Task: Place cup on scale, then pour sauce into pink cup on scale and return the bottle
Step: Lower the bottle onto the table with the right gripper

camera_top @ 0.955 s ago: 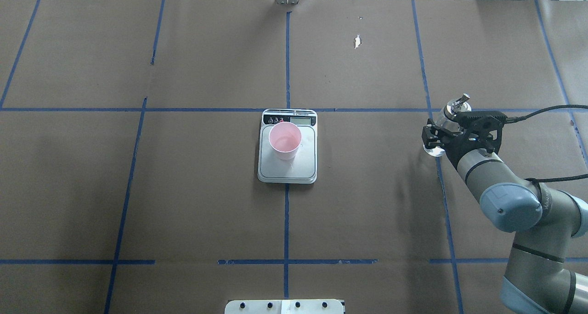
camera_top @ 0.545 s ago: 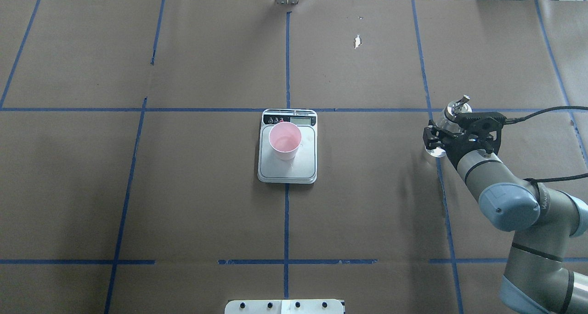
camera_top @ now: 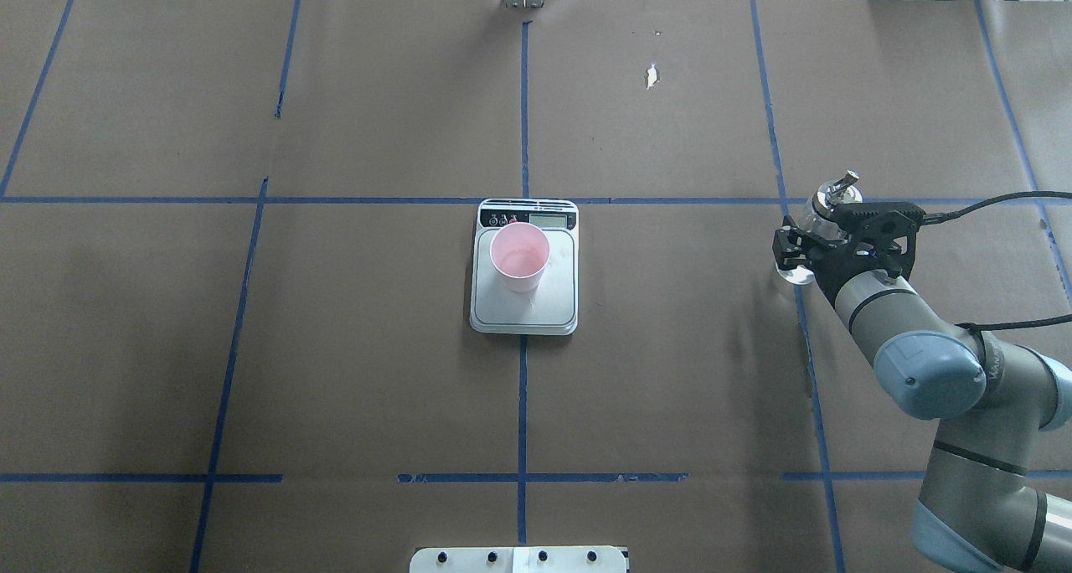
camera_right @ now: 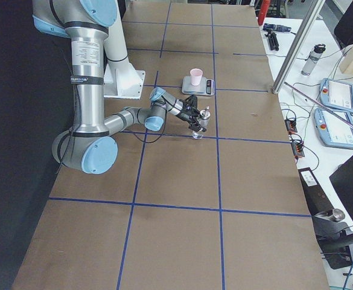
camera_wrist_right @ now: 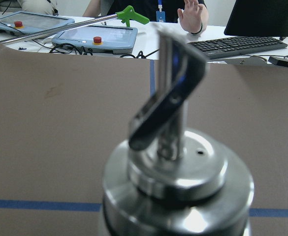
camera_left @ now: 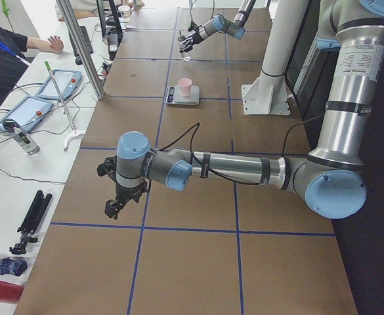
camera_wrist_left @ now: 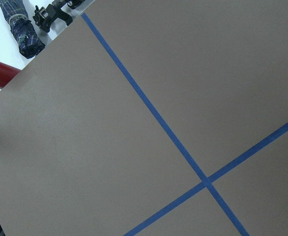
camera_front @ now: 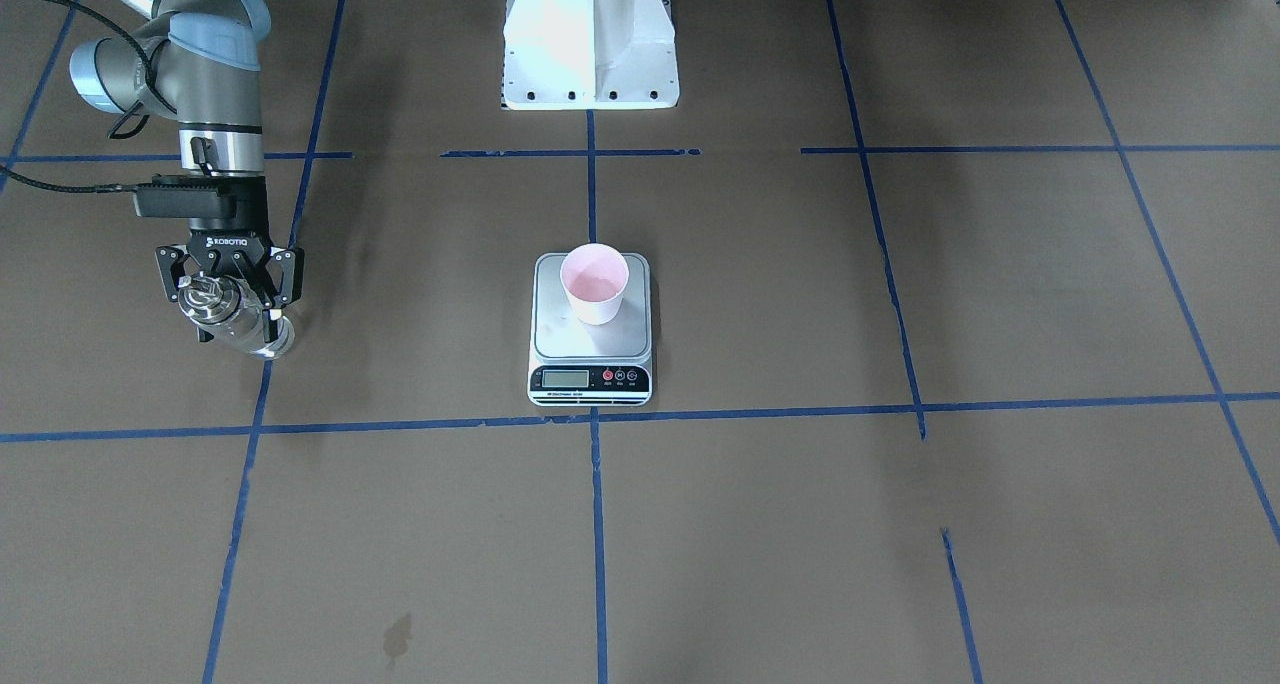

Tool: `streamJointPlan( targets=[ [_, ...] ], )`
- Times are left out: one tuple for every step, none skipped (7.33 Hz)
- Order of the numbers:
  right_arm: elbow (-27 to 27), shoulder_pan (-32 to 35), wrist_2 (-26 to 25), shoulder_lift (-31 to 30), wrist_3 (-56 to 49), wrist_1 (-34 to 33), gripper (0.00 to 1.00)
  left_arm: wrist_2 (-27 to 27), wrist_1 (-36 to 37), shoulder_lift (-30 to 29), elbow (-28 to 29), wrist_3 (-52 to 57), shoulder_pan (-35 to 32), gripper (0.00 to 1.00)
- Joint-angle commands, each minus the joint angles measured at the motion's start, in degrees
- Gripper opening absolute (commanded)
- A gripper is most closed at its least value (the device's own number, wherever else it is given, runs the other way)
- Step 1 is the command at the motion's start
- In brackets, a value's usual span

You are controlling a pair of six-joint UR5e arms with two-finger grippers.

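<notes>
The right gripper (camera_front: 233, 309) is seen reaching in slanted downward above the table (camera_top: 335, 347), with its jaws spread on either side of the bottle (camera_top: 825, 209). The glass is clamped between them. The bottle is stood upright with its base on a blue tape line (camera_top: 808, 363), well apart from the scale (camera_top: 553, 305), towards the robot's right. Its body is of clear glass. It is topped by a shiny silver pourer cap (camera_wrist_right: 176, 182), whose angled spout fills the right wrist view at close range and is blurred there. The scale is placed at the middle of the table, with its black display strip turned away from the robot. The cup (camera_top: 519, 255) is set upright on the silver-grey platform, near its middle. Its inside is shown pink and its outer wall pale. The left gripper (camera_left: 113, 207) is found only in the exterior left view, held well above bare brown paper far from the scale and pointed downward. Its jaws are wide open. Mostly paper and crossing tape lines are shown by the left wrist camera.
</notes>
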Motion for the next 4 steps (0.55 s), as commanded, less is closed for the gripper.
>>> streamJointPlan(
  targets=[
    [-0.02,0.28,0.15,0.09,-0.15,-0.03,0.36,0.00,0.00,-0.17,0.09,0.00,0.00,1.00],
    [-0.02,0.29,0.16,0.09,-0.24,-0.03,0.49,0.00,0.00,-0.18,0.00,0.00,0.00,1.00],
    [-0.02,0.29,0.16,0.35,-0.24,-0.03,0.64,0.00,0.00,-0.18,0.00,0.00,0.00,1.00],
    [-0.02,0.29,0.16,0.44,-0.24,-0.03,0.80,0.00,0.00,-0.18,0.00,0.00,0.00,1.00]
  ],
)
